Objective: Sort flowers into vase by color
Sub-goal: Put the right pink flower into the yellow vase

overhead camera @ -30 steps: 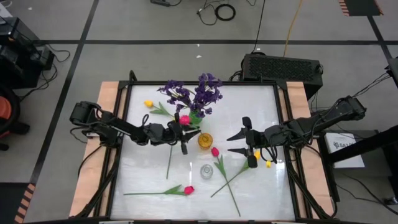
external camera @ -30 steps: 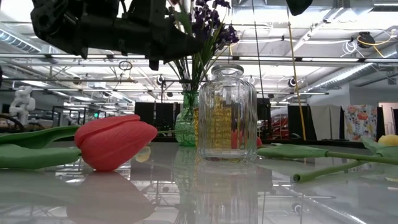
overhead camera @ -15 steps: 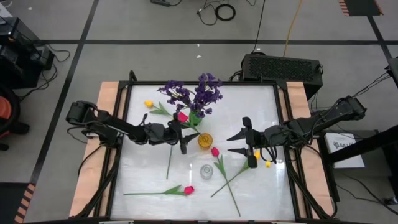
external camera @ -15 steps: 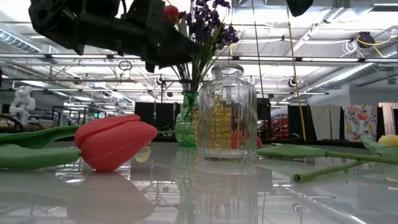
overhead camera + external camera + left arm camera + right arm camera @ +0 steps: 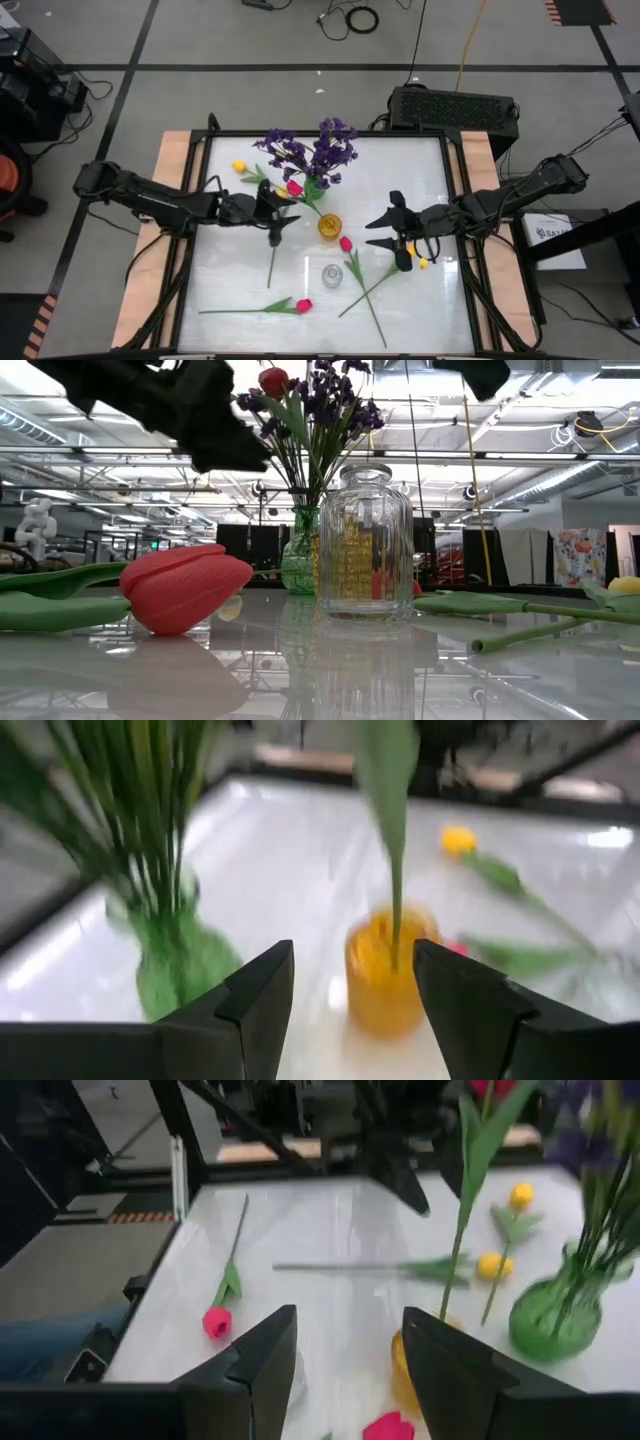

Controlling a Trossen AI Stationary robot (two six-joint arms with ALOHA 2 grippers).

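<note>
A pink-red tulip stands with its stem foot in the amber vase and leans toward the green vase, which holds the purple sprigs. The right wrist view shows its stem rising from the amber vase. My left gripper is open, left of the amber vase and apart from the stem. My right gripper is open and hovers right of the amber vase, above a yellow tulip. Other pink-red tulips and a yellow tulip lie flat on the table.
A clear glass jar stands near the table's middle, toward the near edge. A loose green stem lies below my left gripper. Long stems cross the table's near right part. In the low view a red tulip head lies close by.
My left gripper has drawn back toward the table's left edge, away from the amber vase. The pink-red tulip has stayed standing in that vase, leaning toward the green vase.
</note>
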